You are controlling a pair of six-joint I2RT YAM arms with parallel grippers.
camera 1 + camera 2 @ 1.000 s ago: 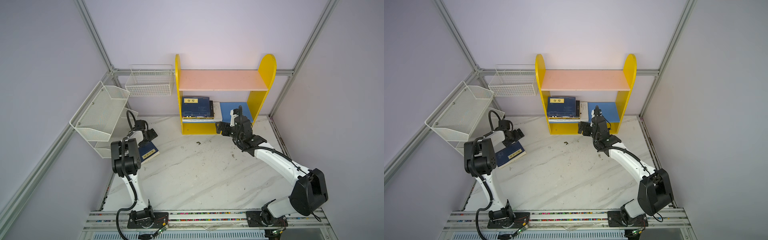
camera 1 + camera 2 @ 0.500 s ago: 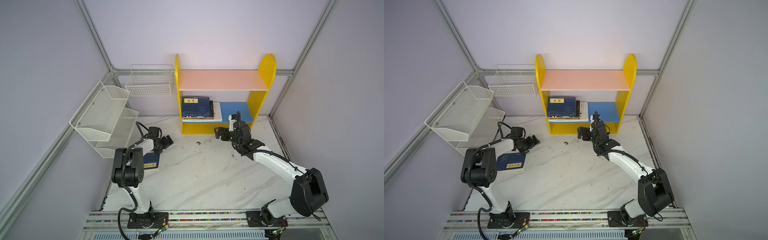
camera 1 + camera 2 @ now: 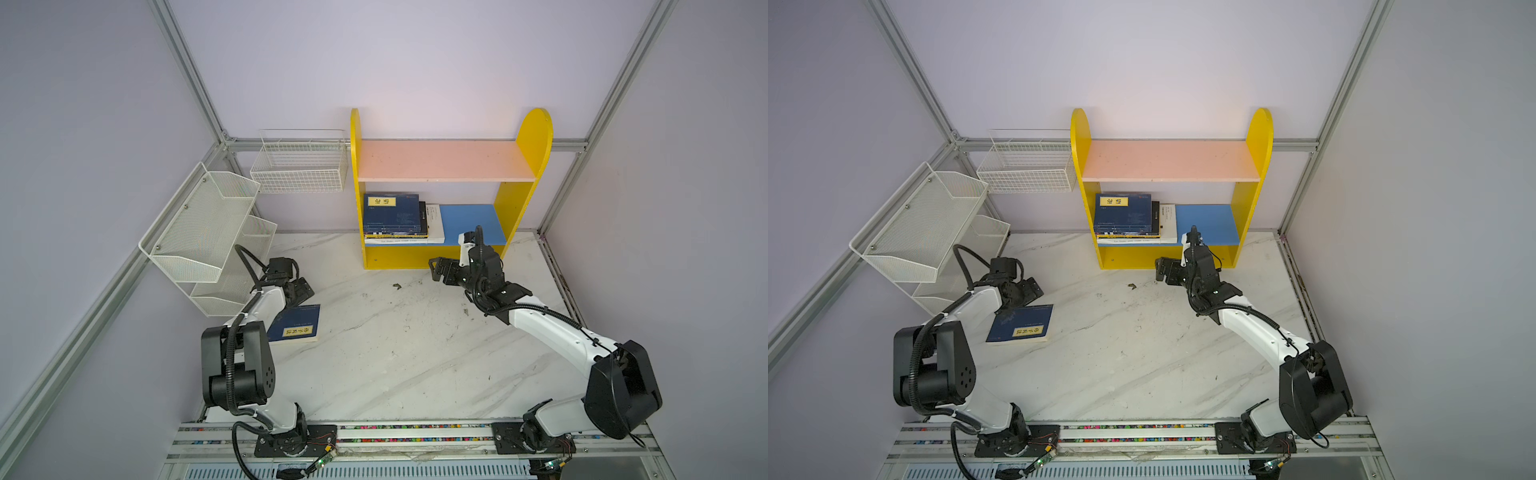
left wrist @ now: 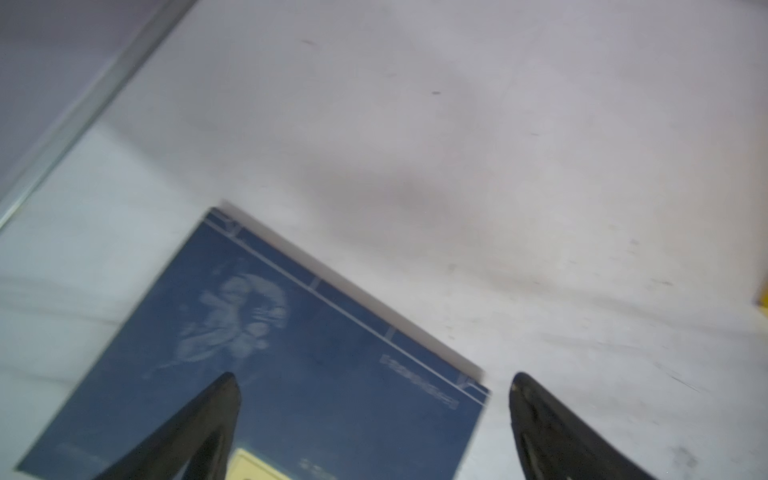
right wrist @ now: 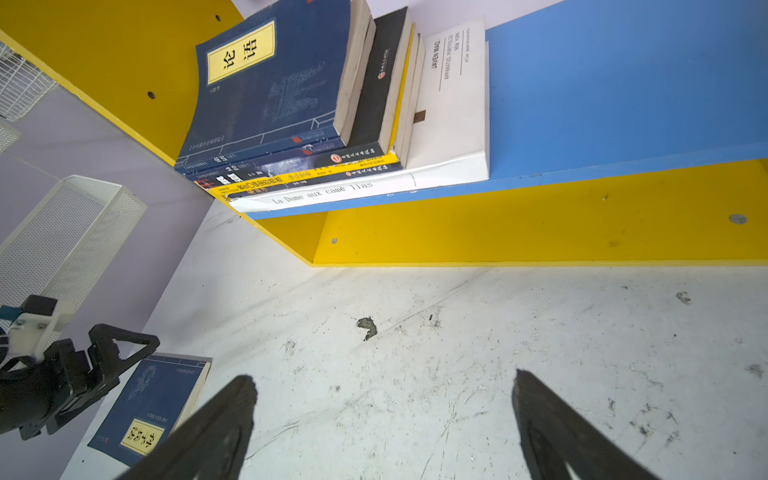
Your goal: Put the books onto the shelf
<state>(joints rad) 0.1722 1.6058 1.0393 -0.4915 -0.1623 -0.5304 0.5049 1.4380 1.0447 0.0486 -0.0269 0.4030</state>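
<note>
left gripper (image 4: 374, 376), jaws spread, hovers over the one navy book (image 3: 296, 325) lying on the table (image 3: 415, 357), well left of the yellow bookcase (image 3: 536, 137). right gripper (image 5: 382, 374), spread too, hangs just before it. a stack of books (image 3: 395, 216) already sits on its blue lower board (image 3: 471, 220); one left.

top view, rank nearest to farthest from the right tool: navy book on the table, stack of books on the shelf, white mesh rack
From the right tool:
1. The stack of books, on the blue lower board of the shelf, just behind it.
2. The navy book, flat on the table, across on the left.
3. The white mesh rack, against the left wall, past that book.
</note>
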